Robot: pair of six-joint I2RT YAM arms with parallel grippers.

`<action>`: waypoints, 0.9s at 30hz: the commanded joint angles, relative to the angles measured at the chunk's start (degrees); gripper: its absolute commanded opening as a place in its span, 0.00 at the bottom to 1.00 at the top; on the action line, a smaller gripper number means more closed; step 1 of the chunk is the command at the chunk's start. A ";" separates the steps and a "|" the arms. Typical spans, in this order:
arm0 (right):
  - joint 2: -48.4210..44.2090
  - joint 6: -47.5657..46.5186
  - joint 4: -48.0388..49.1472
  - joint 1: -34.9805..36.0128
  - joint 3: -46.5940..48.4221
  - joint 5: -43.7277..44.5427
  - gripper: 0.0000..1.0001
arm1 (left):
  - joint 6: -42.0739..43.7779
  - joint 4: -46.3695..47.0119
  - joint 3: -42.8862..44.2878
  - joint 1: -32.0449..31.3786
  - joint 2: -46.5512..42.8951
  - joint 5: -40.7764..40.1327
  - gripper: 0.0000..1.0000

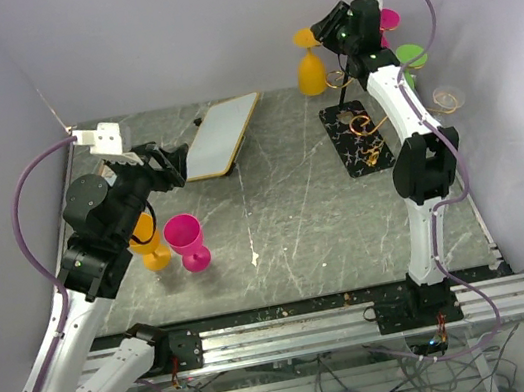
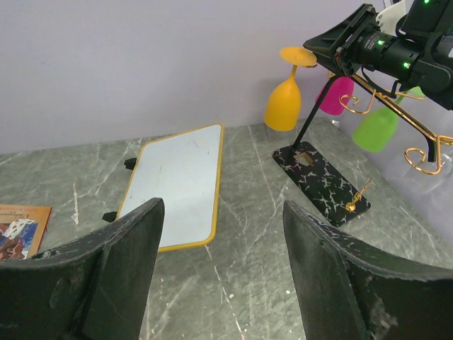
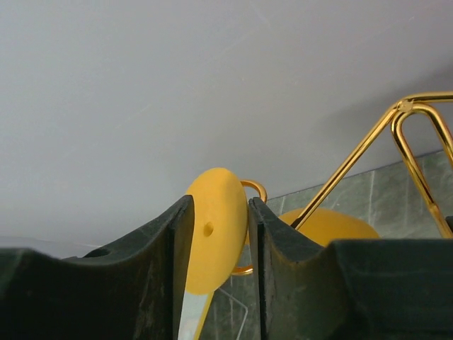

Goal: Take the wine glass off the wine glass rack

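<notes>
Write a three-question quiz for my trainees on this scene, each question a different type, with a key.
1. True or false: the left gripper holds a glass.
2. What sits between the fingers of the right gripper? A) the foot of the orange wine glass hanging on the wine glass rack B) a green glass's bowl C) a whiteboard
3. How many wine glasses stand upright on the table?
Key: 1 false. 2 A. 3 two: pink glass, orange standing glass.
</notes>
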 commanded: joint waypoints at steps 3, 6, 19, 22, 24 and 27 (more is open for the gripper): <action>0.47 5.31 -2.25 0.09 1.20 -0.06 0.31 | -0.05 2.66 -0.19 -0.25 -0.40 0.70 0.79; 0.56 6.23 -2.20 0.09 1.23 -0.26 0.27 | -0.07 2.70 -0.23 -0.25 -0.48 0.66 0.79; -0.75 11.02 -0.47 -0.57 -0.61 0.08 0.01 | -0.23 3.09 -0.48 -0.25 -0.18 0.90 0.79; -1.63 11.96 -0.08 -0.59 -1.14 -0.29 0.00 | -0.24 3.10 -0.50 -0.25 -0.13 0.95 0.79; -2.86 13.13 1.13 -0.82 -2.88 -0.62 0.00 | -0.21 3.13 -0.52 -0.25 -0.19 0.97 0.79; -5.01 14.88 3.77 -1.08 -6.18 -2.07 0.00 | -0.27 3.07 -0.50 -0.25 -0.20 0.95 0.79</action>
